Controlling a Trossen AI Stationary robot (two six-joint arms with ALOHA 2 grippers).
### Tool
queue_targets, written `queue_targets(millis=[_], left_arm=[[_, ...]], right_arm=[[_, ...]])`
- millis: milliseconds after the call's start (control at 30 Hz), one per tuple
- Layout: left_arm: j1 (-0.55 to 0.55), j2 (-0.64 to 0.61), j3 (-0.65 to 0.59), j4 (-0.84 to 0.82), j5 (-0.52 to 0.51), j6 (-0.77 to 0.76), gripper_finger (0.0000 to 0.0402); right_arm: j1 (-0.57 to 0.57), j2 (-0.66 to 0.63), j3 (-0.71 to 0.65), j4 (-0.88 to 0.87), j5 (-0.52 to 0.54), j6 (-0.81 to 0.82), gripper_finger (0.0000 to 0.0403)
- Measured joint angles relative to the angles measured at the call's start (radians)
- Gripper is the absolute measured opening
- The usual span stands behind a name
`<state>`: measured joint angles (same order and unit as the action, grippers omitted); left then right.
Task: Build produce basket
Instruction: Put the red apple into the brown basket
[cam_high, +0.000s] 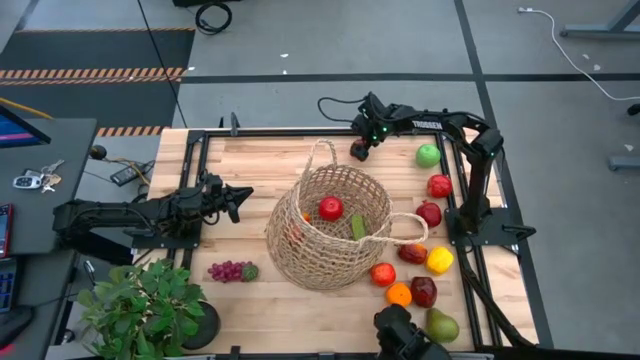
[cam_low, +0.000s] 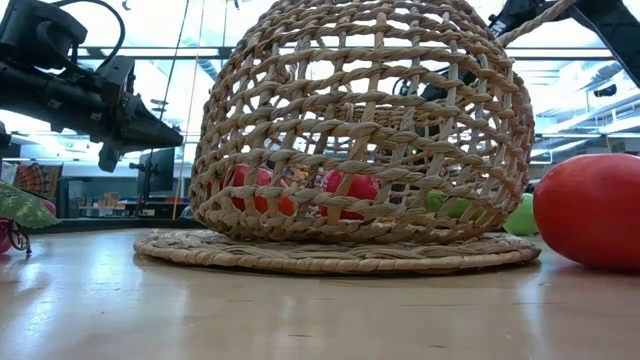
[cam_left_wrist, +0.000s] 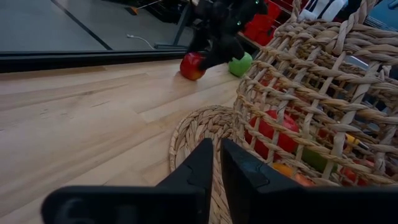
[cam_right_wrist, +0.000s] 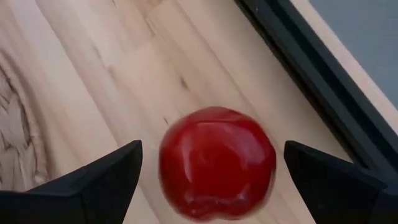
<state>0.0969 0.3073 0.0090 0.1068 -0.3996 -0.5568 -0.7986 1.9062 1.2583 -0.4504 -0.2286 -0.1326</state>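
Two arms, right end effector (cam_right_wrist: 211, 165) straddling apple (cam_right_wrist: 216, 163)

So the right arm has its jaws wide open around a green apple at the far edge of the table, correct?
Not quite: the fruit is a red apple, not green. The right wrist view shows it between the right gripper's open jaws. The green apple lies apart, to the side.
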Motion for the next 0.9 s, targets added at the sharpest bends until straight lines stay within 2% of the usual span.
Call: queue_targets(millis=[167,567,700,900], left_arm=[[0.0,0.0,0.0,0.0,0.0,0.0,0.0033],[0.0,0.0,0.0,0.0,0.0,0.001,0.0036],[0.0,0.0,0.0,0.0,0.0,0.001,0.0032],[0.0,0.0,0.0,0.0,0.0,0.001,0.0039]], right_arm=[[0.0,0.008,0.0,-0.039,0.009,-0.036,0.038],[0.0,0.007,0.0,-0.047,0.025,-0.046,0.028],[0.001,0.006,0.0,-0.069,0.013,-0.045,0.0275],[0.005,-0.014,0.023,-0.129,-0.074,-0.021,0.0277]])
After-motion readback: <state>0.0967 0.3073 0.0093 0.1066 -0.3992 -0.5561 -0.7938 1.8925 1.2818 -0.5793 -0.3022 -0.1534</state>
